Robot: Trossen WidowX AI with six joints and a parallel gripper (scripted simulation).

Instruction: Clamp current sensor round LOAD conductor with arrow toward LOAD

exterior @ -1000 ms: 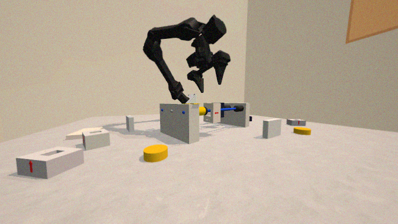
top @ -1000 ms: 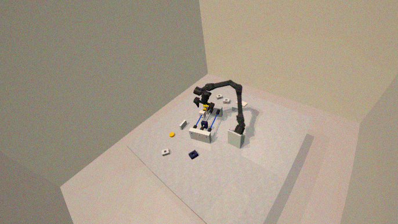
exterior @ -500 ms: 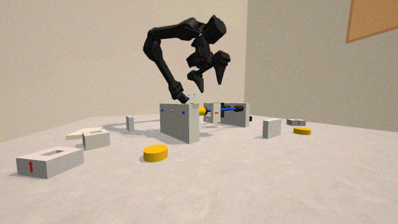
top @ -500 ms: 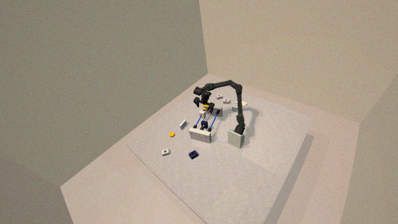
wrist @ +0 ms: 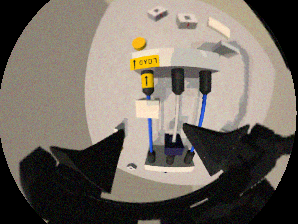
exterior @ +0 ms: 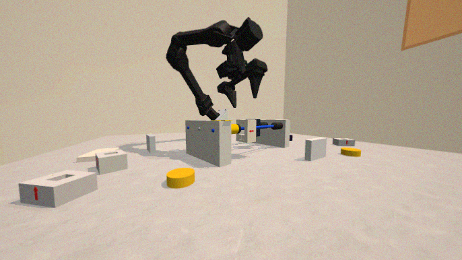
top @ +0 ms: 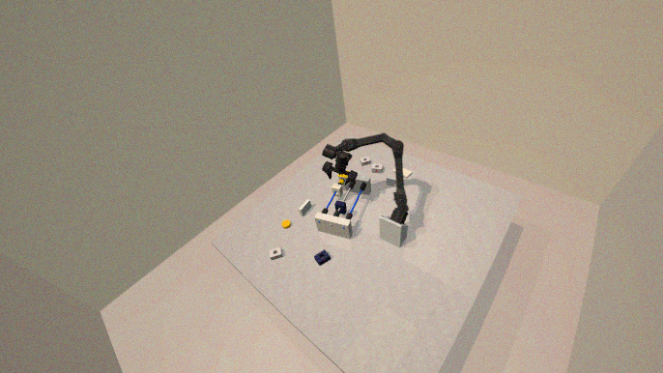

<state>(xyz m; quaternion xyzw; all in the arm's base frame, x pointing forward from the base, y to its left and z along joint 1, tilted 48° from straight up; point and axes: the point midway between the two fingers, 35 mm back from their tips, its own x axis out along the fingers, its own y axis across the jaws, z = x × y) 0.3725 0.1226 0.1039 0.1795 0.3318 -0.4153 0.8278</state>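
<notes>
The cream sensor (top: 336, 189) (exterior: 250, 131) (wrist: 147, 108) sits round the blue LOAD conductor (top: 331, 200) (exterior: 266, 126) (wrist: 150, 135) and looks shut; its latch is too small to make out. Its red arrow, in the exterior view, points toward the yellow sleeve (exterior: 234, 128) (wrist: 147, 81) at the LOAD end. The yellow LOAD label (wrist: 145, 62) is on top of the end block there. My gripper (exterior: 244, 102) (wrist: 154, 129) is open and empty, above the conductors and clear of the sensor.
A dark blue block (top: 340, 207) (wrist: 173, 145) sits on the middle conductor. End blocks (top: 333, 225) (exterior: 202, 141) hold the conductors. White blocks (exterior: 81, 182) (wrist: 187, 21), yellow discs (exterior: 180, 178) (top: 286, 223), a loose dark blue block (top: 322, 257) and an upright plate (exterior: 314, 149) (top: 304, 208) stand around them.
</notes>
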